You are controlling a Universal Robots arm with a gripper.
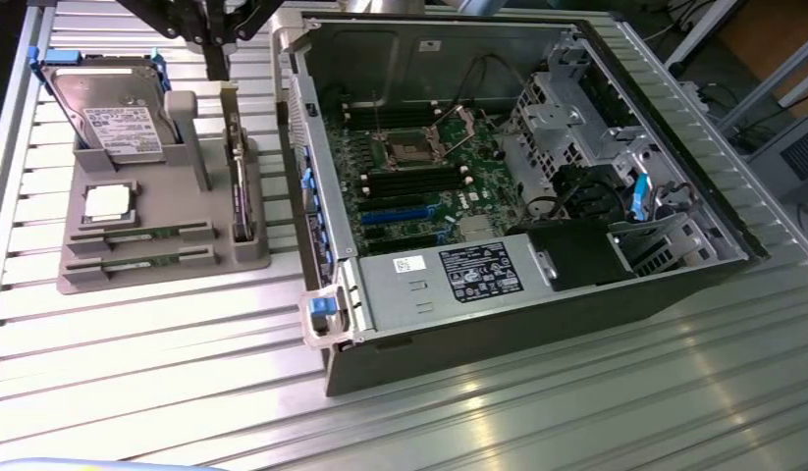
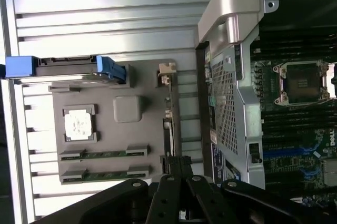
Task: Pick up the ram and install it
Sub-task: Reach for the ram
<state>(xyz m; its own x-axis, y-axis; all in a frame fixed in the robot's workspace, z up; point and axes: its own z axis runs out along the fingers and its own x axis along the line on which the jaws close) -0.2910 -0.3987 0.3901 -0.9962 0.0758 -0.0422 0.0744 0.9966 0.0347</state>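
Ram (image 1: 238, 182) (image 2: 168, 129), thin long stick, standing on edge, in slot of grey holder (image 1: 181, 110) (image 2: 129, 109)

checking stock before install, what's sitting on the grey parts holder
On the grey holder: a propped hard drive, a silver processor, two ram sticks standing on edge, one board on edge. Their undersides are covered.

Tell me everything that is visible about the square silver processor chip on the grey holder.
The processor chip is a flat square with a silver, metal-looking top that reflects light brightly; no markings can be read. It lies flat, face up, in a square seat of the grey holder. It is between the upright hard drive and a ram stick, apart from both. Only the holder touches it.
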